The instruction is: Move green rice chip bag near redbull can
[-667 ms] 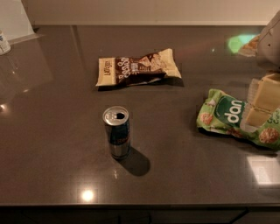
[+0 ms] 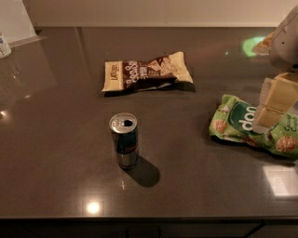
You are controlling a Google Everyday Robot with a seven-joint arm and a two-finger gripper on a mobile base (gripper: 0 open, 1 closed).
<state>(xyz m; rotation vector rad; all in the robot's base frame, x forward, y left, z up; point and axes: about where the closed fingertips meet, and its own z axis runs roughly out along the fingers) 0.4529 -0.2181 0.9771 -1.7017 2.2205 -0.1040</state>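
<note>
Three packaged goods sit on a wide, dark grey, glossy surface (image 2: 56, 139) that fills nearly the whole view, with a pale wall (image 2: 153, 11) along its far edge.

At the right edge, the robot's pale grey arm comes down from above and ends in the cream-coloured pincer (image 2: 272, 109). The pincer hangs directly over the right part of the green rice chip bag (image 2: 235, 122) and covers some of it. It is not gripping the bag, but whether it is open or closed cannot be told.

That bag lies flat at the right of the surface, crinkled and light green. It has a dark green oval carrying white letters that read roughly "don", and round chip pictures show along its lower edge.

A brown and cream snack bag (image 2: 146, 72) lies flat farther back, near the middle. The print on its cream left end is too small to read.

Nearer the front stands the redbull can (image 2: 124, 142), upright and slim. It has a silver top with an open tab hole and dark blue and silver sides, and its lettering is not legible. It is well apart from the green bag, with bare surface between them.

A white panel (image 2: 16, 21) leans in the far left corner, with a small bottle (image 2: 3, 45) beside it. A green glare (image 2: 253, 45) shows on the surface at the far right.
</note>
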